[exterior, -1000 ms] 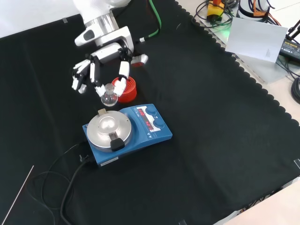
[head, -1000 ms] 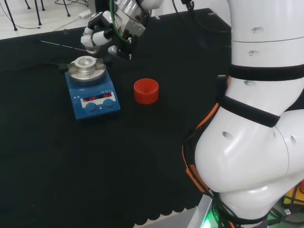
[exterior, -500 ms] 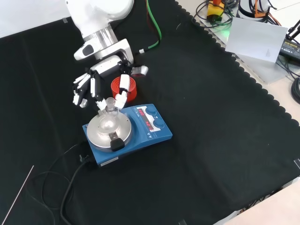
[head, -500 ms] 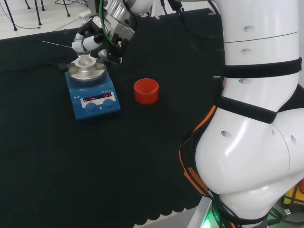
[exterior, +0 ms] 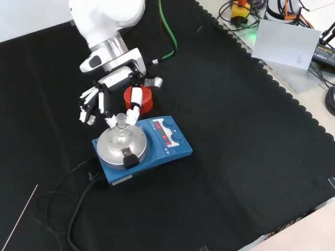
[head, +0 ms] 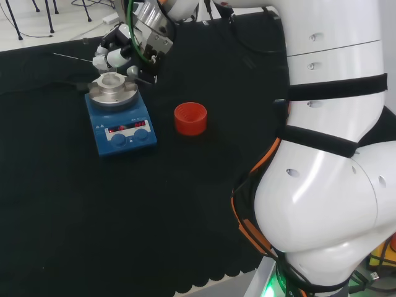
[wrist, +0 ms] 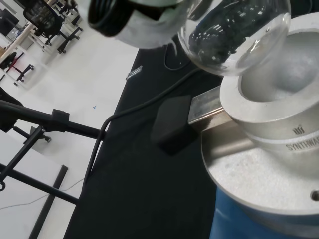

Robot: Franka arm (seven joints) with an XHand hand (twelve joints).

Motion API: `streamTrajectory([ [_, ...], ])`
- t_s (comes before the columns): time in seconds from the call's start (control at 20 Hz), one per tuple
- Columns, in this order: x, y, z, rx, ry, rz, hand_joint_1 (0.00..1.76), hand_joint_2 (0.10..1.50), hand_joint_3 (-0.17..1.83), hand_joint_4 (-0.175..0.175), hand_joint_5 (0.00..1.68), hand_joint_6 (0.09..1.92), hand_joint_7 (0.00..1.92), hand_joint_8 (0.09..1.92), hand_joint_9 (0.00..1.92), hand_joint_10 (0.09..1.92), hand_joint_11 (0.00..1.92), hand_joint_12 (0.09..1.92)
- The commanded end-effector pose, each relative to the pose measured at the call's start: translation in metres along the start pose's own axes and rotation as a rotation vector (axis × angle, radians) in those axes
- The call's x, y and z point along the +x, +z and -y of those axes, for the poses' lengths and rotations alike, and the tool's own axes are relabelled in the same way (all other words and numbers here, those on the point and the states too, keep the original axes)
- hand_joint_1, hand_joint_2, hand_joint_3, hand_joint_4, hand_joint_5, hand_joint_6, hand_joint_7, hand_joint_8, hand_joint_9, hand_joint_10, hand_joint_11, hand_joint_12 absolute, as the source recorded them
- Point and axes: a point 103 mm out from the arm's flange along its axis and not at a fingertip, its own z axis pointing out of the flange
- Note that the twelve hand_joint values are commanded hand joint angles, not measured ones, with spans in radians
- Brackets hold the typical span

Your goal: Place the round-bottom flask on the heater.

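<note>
— How much room is around the heater?

— Plenty of bare black cloth toward the bench edge; only the red ring stand sits just behind it in the front view.

— And the round-bottom flask?

— Over the heater's metal bowl, its neck pinched between fingertips of the hand, the other fingers spread.

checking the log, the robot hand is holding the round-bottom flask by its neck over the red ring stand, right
Not quite. The robot hand does hold the round-bottom flask by its neck, but over the heater, not the red ring stand, which sits apart behind it. The front view shows this; the wrist view shows the bulb just above the heater's metal well.
</note>
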Motion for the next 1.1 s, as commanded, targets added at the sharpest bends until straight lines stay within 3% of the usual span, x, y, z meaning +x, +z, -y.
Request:
streamTrajectory([
  [0.05,-0.007,0.007,-0.009,0.013,0.003,-0.007,1.1,0.75,0.52,0.175,1.21,0.73,0.29,0.52,0.49,0.56,0.0,1.35],
  [1.1,-0.026,0.011,-0.012,0.031,0.021,-0.023,1.1,0.75,0.53,0.175,1.21,0.73,0.3,0.52,0.49,0.56,0.0,1.35],
])
